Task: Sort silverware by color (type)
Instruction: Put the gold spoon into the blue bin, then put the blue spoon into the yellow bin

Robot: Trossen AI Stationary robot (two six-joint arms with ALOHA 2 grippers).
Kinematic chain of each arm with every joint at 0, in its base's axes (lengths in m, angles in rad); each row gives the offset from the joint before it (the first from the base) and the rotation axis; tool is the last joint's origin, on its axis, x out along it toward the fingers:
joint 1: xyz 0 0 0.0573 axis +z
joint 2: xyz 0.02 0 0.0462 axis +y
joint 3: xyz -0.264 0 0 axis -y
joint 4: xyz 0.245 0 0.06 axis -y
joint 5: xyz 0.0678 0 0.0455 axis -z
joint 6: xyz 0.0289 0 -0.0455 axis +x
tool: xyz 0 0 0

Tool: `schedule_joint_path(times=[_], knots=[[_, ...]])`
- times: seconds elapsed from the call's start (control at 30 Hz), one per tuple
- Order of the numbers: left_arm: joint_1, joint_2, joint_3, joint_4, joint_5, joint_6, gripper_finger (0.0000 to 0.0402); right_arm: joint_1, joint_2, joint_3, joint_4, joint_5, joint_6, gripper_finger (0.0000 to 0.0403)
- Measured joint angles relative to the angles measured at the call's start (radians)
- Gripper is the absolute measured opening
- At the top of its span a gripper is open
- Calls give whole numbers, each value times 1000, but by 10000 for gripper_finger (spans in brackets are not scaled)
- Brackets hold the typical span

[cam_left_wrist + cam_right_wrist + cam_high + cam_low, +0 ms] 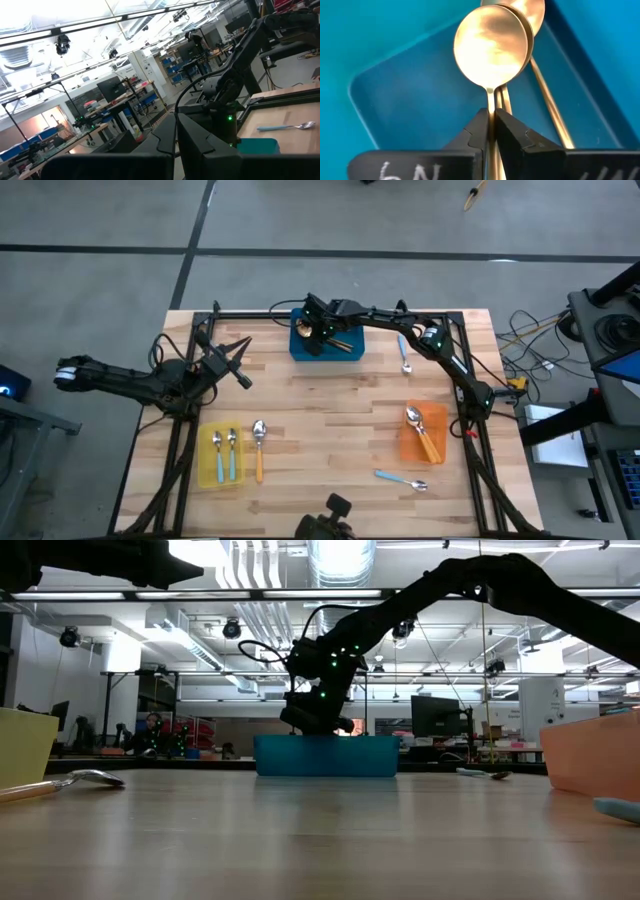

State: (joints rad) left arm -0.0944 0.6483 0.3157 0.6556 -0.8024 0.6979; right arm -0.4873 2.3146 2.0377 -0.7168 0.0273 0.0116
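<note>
My right gripper (314, 336) reaches down into the blue bin (345, 352) at the table's far middle, shut on a gold spoon (491, 47). More gold spoons (547, 107) lie on the bin's floor under it. An orange-handled spoon (259, 448) lies on the table beside the yellow bin (208, 470), which holds two blue-handled spoons (225, 452). Blue-handled spoons lie on the table at the far right (403, 352) and near right (402, 479). My left gripper (243, 378) hangs shut and holding nothing above the table's left side. My right gripper pinches the gold spoon's thin handle (491, 106) just behind the bowl, between its two fingers (479, 131). The fingers slant down from above and lie along the handle. The bowl faces up over another gold spoon's bowl; whether it rests there I cannot tell.
The orange bin (436, 412) at the right holds orange-handled spoons (420, 430). A dark frame (250, 311) runs along the table's far edge and sides. Bare wood lies across the table's middle.
</note>
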Motion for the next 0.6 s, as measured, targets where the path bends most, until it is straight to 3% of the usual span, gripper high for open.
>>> schedule_joint_path(times=[0.6], knots=[[0, 0, 0, 0, 0, 0, 0, 0, -1, 0, -4, 51, 23, 90]])
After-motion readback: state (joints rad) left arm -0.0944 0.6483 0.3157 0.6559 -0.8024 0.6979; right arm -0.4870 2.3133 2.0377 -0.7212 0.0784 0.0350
